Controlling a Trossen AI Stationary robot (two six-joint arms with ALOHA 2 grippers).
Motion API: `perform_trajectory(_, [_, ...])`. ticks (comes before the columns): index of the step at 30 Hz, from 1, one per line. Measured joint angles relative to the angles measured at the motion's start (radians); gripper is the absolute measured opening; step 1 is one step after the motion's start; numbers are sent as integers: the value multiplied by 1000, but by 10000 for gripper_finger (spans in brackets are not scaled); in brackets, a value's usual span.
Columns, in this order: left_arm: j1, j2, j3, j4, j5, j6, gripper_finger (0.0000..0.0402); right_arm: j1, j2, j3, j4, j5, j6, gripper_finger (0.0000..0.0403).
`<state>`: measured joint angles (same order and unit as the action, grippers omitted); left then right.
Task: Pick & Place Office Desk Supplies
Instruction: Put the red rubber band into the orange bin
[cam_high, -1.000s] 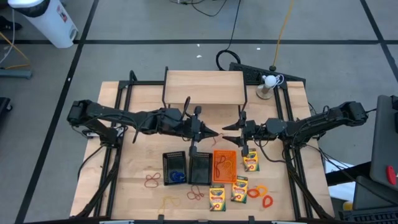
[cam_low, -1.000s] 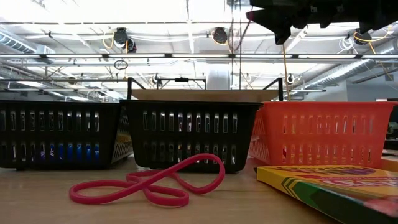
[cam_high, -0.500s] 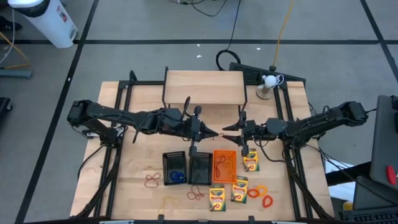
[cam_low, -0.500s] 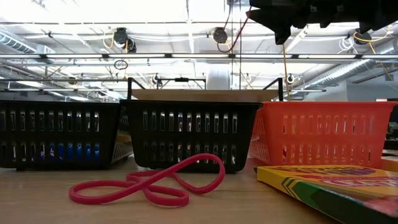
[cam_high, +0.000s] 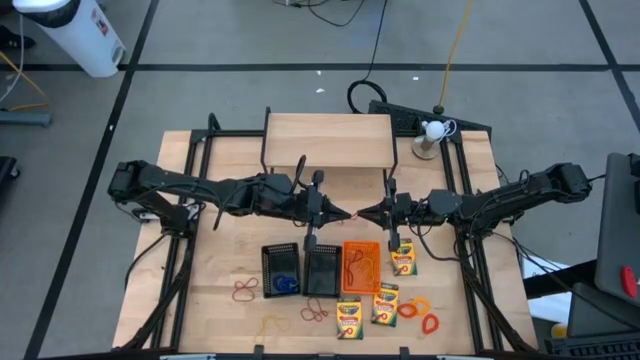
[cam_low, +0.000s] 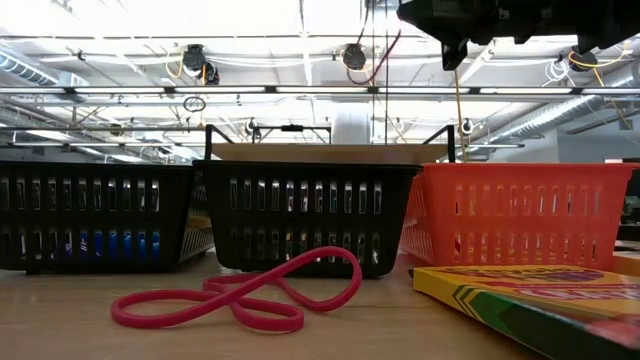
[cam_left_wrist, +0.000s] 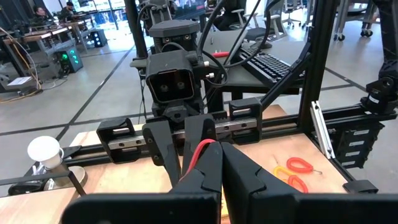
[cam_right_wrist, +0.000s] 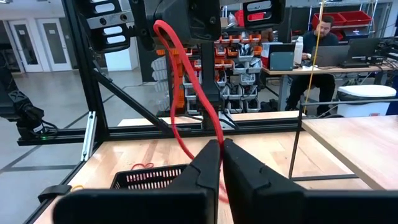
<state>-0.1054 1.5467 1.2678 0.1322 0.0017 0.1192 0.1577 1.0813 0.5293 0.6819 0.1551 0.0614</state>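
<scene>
A thin red rubber band (cam_right_wrist: 186, 74) hangs in the air between my two grippers, which meet tip to tip above the table's middle. My left gripper (cam_high: 348, 214) and my right gripper (cam_high: 364, 212) are both shut on it. Below them, toward the near edge, stand two black mesh trays (cam_high: 281, 270) (cam_high: 322, 270) and an orange mesh tray (cam_high: 362, 265). Crayon boxes (cam_high: 403, 258) (cam_high: 349, 318) (cam_high: 385, 303) lie flat beside them. More rubber bands (cam_high: 243, 290) (cam_high: 315, 313) (cam_high: 420, 312) lie loose on the wood. My left gripper pinches one end of the red band (cam_left_wrist: 200, 149) between its two fingertips, which come in level from the table's left. The band is lifted clear of the table. My right gripper pinches the band's strand (cam_right_wrist: 213, 138) between its two fingertips, coming in level from the table's right. From there the band runs in a loose curve up to the left gripper's fingers (cam_right_wrist: 163, 28).
A light wooden shelf (cam_high: 328, 140) stands behind the grippers, and a white ball on a stand (cam_high: 432, 130) at the far right. A blue band (cam_high: 287, 283) lies in the left black tray. A person (cam_right_wrist: 326, 31) sits at a desk beyond the table.
My right gripper has shut its fingers on the red rubber band that my left gripper holds up. Both arms have stayed where they were.
</scene>
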Motion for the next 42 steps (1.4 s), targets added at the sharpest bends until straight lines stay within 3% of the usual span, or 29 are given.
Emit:
perform_trajectory(16, [0, 0, 0, 0, -2, -5, 16, 0, 0, 0, -2, -1, -3, 1])
perform_trajectory(28, [0, 0, 0, -1, -7, -29, 89, 1, 0, 0, -2, -5, -3, 0])
perform_trajectory(38, [0, 0, 0, -54, -14, -27, 122, 8, 0, 0, -14, -266, 145, 0])
perform_trajectory(42, [0, 0, 0, -101, -15, -28, 122, 52, 0, 0, -25, -292, 178, 0])
